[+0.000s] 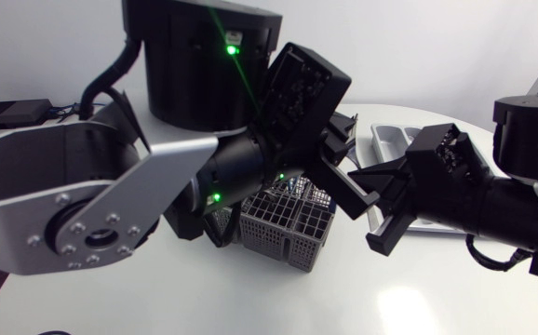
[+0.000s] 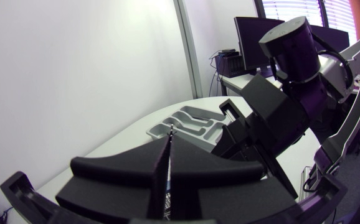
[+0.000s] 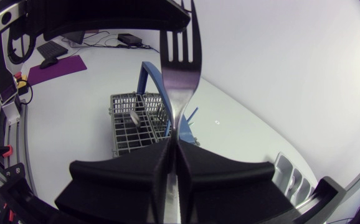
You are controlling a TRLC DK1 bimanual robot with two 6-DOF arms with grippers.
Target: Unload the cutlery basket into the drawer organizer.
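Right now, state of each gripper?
Left gripper: fingers closed on a thin metal utensil, seen edge-on; type unclear.
Right gripper: fingers closed on a fork, tines up.

No readable text or numbers, small pale tag [image 3: 135, 117] in cutlery basket [image 3: 123, 142] possibly printed, too blurred
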